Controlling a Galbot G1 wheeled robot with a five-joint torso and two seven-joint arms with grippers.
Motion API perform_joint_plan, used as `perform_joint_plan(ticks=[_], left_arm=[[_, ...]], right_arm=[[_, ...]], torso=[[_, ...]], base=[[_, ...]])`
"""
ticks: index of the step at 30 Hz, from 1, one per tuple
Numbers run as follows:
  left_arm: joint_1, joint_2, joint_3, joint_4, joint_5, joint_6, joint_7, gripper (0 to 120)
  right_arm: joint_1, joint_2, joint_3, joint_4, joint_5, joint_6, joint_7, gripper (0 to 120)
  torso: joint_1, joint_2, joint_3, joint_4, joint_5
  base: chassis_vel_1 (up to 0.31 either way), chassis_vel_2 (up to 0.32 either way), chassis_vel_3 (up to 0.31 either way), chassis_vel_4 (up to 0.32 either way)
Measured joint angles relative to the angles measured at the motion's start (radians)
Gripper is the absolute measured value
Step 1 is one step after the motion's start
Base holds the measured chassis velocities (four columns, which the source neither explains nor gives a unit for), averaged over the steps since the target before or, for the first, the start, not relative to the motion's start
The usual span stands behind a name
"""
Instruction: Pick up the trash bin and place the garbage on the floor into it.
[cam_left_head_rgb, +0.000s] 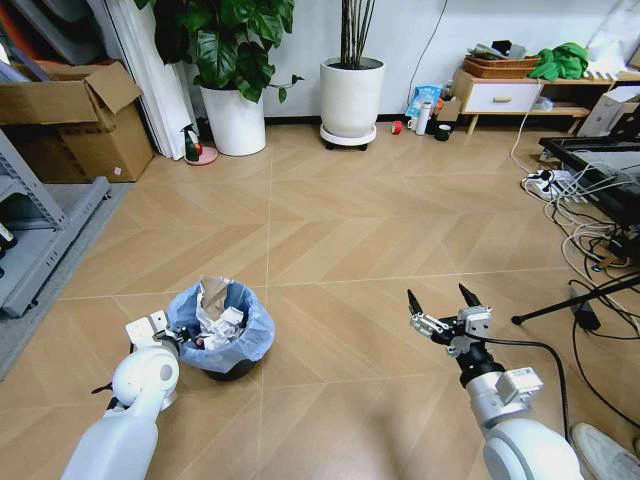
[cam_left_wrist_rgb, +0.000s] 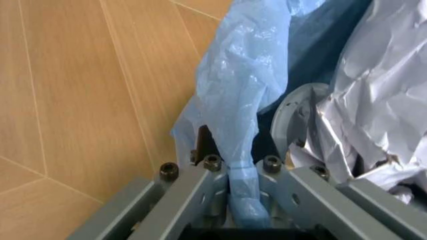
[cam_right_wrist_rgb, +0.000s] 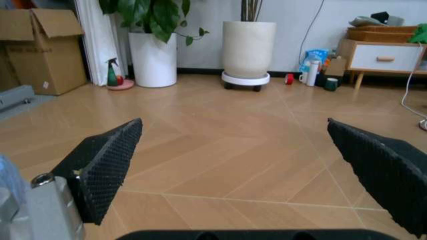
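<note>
The floor (cam_left_head_rgb: 350, 230) ahead of me looks free of litter. The bin (cam_left_head_rgb: 222, 330) sits at my ten o'clock, just in front of the left arm, and the garbage (cam_left_head_rgb: 215, 312) is piled inside its blue bag (cam_left_wrist_rgb: 233, 100). My left tool (cam_left_wrist_rgb: 243, 192) pinches the bag's rim at the bin's edge. My right tool (cam_left_head_rgb: 440, 300) hangs spread and empty at one o'clock. I'd keep the bin level and that grip steady, so nothing spills.
</note>
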Motion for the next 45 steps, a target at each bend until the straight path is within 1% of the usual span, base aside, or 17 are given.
perform_joint_plan(ticks=[10, 12, 14, 18, 23, 26, 27, 30, 32, 34, 35, 38, 39, 41, 43, 44, 45], left_arm=[[-0.005, -0.01, 0.006, 0.02, 0.009, 0.001, -0.007, 0], [-0.005, -0.01, 0.008, 0.02, 0.009, 0.004, -0.012, 11], [-0.005, -0.01, 0.009, 0.02, 0.01, 0.004, -0.013, 14], [-0.006, -0.009, 0.011, 0.02, 0.015, 0.004, -0.019, 34], [-0.003, -0.009, 0.011, 0.014, 0.018, -0.006, -0.02, 46], [0.001, -0.009, 0.011, 0.001, 0.023, -0.058, -0.02, 63], [0.001, -0.009, 0.011, 0.001, 0.023, -0.058, -0.02, 63], [0.013, -0.016, 0.007, -0.026, 0.034, -0.105, -0.019, 77], [0.016, -0.019, 0.006, -0.034, 0.045, -0.128, -0.014, 81], [0.03, -0.027, 0.001, -0.052, 0.101, -0.2, 0.034, 92], [0.03, -0.027, 0.001, -0.052, 0.101, -0.2, 0.034, 92], [0.068, -0.036, -0.006, -0.104, 0.177, -0.301, 0.146, 103], [0.068, -0.036, -0.006, -0.104, 0.177, -0.301, 0.146, 103], [0.118, -0.034, -0.011, -0.158, 0.269, -0.355, 0.236, 109], [0.159, -0.03, -0.017, -0.193, 0.337, -0.382, 0.289, 112], [0.159, -0.03, -0.017, -0.193, 0.337, -0.382, 0.289, 112], [0.197, -0.029, -0.021, -0.221, 0.389, -0.395, 0.329, 112]], right_arm=[[0.012, -0.003, -0.004, -0.004, 0.0, 0.002, -0.001, 100], [0.011, -0.001, -0.004, -0.004, 0.0, 0.004, -0.001, 100], [0.01, 0.0, -0.004, -0.004, 0.0, 0.005, -0.001, 100], [0.008, 0.0, 0.001, -0.002, -0.001, 0.008, -0.001, 100], [0.006, 0.002, 0.002, 0.003, -0.001, 0.011, -0.001, 100], [0.004, 0.002, 0.007, 0.01, -0.001, 0.012, -0.001, 100], [0.004, 0.002, 0.007, 0.01, -0.001, 0.012, -0.001, 100], [0.005, 0.002, 0.019, 0.015, 0.006, 0.012, 0.0, 100], [0.006, 0.002, 0.022, 0.017, 0.009, 0.011, 0.001, 100], [0.01, 0.003, 0.032, 0.025, 0.021, 0.0, 0.008, 100], [0.01, 0.003, 0.032, 0.025, 0.021, 0.0, 0.008, 100], [0.016, 0.001, 0.047, 0.037, 0.04, -0.021, 0.02, 100], [0.016, 0.001, 0.047, 0.037, 0.04, -0.021, 0.02, 100], [0.024, -0.003, 0.07, 0.044, 0.052, -0.042, 0.023, 100], [0.029, -0.005, 0.085, 0.049, 0.06, -0.059, 0.024, 100], [0.029, -0.005, 0.085, 0.049, 0.06, -0.059, 0.024, 100], [0.033, -0.004, 0.097, 0.051, 0.063, -0.076, 0.025, 100]], torso=[[0.0, 0.0, 0.0, 0.0001, 0.0], [0.0, 0.0, 0.0, 0.0001, 0.0003], [0.0, 0.0, 0.0, 0.0001, 0.0003], [0.0, 0.0, 0.0, 0.0001, 0.0], [0.0, 0.0, 0.0, 0.0001, 0.0], [0.0, 0.0, 0.0, 0.0001, 0.0], [0.0, 0.0, 0.0, 0.0001, 0.0], [0.0, 0.0, 0.0, 0.0, 0.0], [0.0, 0.0, 0.0, 0.0001, 0.0], [0.0, 0.0, 0.0, 0.0001, 0.0001], [0.0, 0.0, 0.0, 0.0001, 0.0001], [0.0, 0.0, 0.0, 0.0, 0.0002], [0.0, 0.0, 0.0, 0.0, 0.0002], [0.0, 0.0, 0.0, 0.0, -0.0001], [0.0, 0.0, 0.0, 0.0, 0.0004], [0.0, 0.0, 0.0, 0.0, 0.0004], [0.0, 0.0, 0.0, 0.0002, 0.0003]], base=[[0.0, 0.0, 0.0, 0.0], [0.0, 0.0, 0.0, 0.0], [0.0, 0.0, 0.0, 0.0], [0.0, 0.0, 0.0, 0.0], [0.0, 0.0, 0.0, 0.0], [0.0, 0.0, 0.0, 0.0], [0.0, 0.0, 0.0, 0.0], [0.0, 0.0, 0.0, 0.0], [0.0, 0.0, 0.0, 0.0], [0.0, 0.0, 0.0, 0.0], [0.0, 0.0, 0.0, 0.0], [0.0, 0.0, 0.0, 0.0], [0.0, 0.0, 0.0, 0.0], [0.0, 0.0, 0.0, 0.0], [0.0, 0.0, 0.0, 0.0], [0.0, 0.0, 0.0, 0.0], [0.0, 0.0, 0.0, 0.0]])
